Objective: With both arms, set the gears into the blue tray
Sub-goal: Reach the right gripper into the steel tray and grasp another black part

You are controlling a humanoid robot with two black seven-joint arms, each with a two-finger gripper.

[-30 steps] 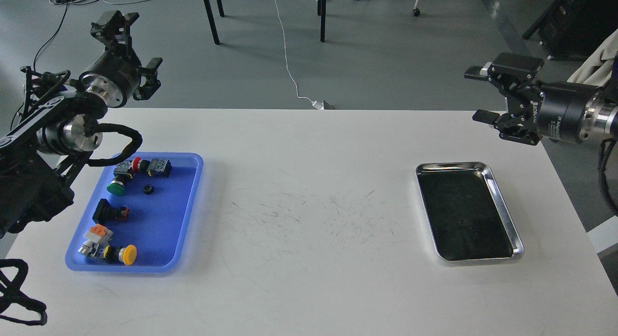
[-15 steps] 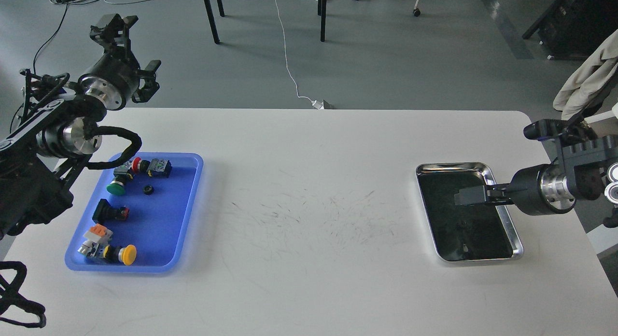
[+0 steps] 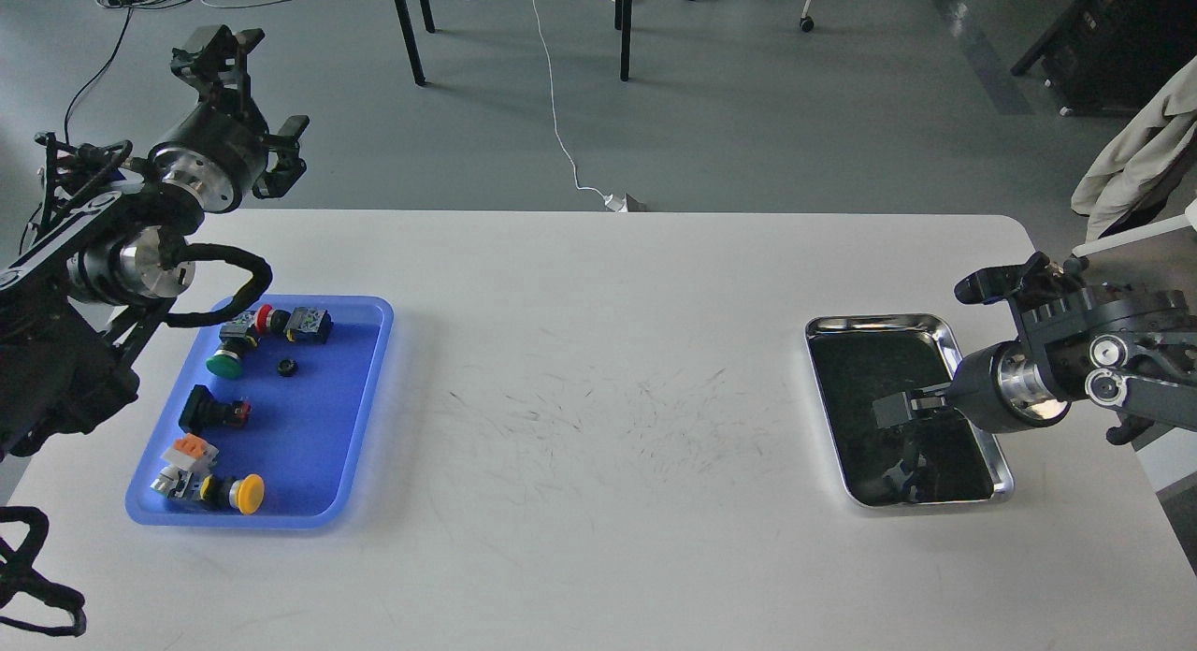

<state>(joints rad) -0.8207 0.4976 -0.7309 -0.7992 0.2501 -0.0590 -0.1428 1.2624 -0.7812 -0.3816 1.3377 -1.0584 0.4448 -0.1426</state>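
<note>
Right gripper (image 3: 896, 412): over the steel tray (image 3: 973, 403), fingers dark against the dark tray bottom, can't tell if spread or pressed together. Its wrist is a black cylinder with a polished silver ring, matte black bracket behind it with two round silver bolt heads.

Left gripper (image 3: 245, 104): raised past the table's far left corner, over the floor. Black claw fingers spread apart, nothing between them. Silver joint rings on the arm, a black corrugated cable looping down near the blue tray.

Gear (image 3: 286, 368): one visible, tiny black ring with a centre hole, lying flat in the blue tray (image 3: 309, 445), upper half, just below the red push-button switch (image 3: 265, 318) and right of the green one (image 3: 223, 364).

Blue tray: glossy plastic, rectangular, rounded corners, raised rim, left side of the table. Also holds a black-bodied switch (image 3: 213, 410) mid-tray, an orange-topped part (image 3: 190, 453) and a yellow mushroom-cap switch (image 3: 245, 493) near the front edge.

Steel tray: shiny rolled rim, dark mirror-like bottom showing a reflection of the gripper. Right side of the table, well apart from the blue tray.

Table (image 3: 598, 539): matte white, fine dark scuff marks across the centre.

No legible text or labels anywhere at this resolution.
</note>
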